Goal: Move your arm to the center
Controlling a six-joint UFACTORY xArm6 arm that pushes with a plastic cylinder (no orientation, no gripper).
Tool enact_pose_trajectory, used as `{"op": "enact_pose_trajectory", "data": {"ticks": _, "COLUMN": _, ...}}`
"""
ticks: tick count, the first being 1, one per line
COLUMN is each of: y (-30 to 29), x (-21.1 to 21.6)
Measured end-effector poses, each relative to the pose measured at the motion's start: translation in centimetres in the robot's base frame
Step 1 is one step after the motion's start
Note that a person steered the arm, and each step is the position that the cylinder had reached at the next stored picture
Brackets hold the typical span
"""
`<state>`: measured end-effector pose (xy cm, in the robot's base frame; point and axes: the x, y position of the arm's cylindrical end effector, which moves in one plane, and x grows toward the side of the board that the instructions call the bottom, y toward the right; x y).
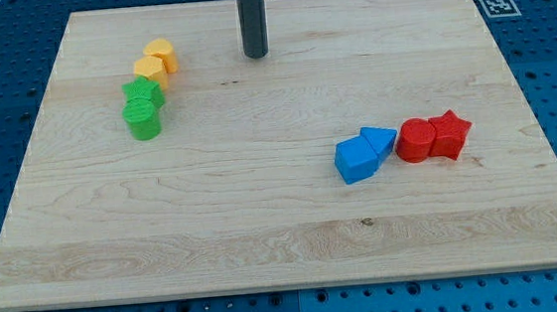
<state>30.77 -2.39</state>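
And here we are with our tip (256, 54) near the view's top of the wooden board (285, 235), above the board's middle. We carry no jaws, only a straight dark rod. To its left, well apart, the yellow blocks (157, 62) touch the green blocks (142, 107) in a slanting line. Toward the view's right, the blue cube (355, 159) touches the blue triangular block (380, 142), and just beside them the red cylinder (416, 140) touches the red star block (449, 134).
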Motion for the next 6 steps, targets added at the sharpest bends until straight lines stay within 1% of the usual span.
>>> {"op": "enact_pose_trajectory", "data": {"ticks": 1, "y": 0.0, "x": 0.0}}
{"op": "enact_pose_trajectory", "data": {"ticks": 3, "y": 3.1, "x": 2.5}}
{"op": "enact_pose_trajectory", "data": {"ticks": 4, "y": 3.2, "x": 4.0}}
{"op": "enact_pose_trajectory", "data": {"ticks": 5, "y": 3.2, "x": 4.0}}
{"op": "enact_pose_trajectory", "data": {"ticks": 6, "y": 6.3, "x": 4.6}}
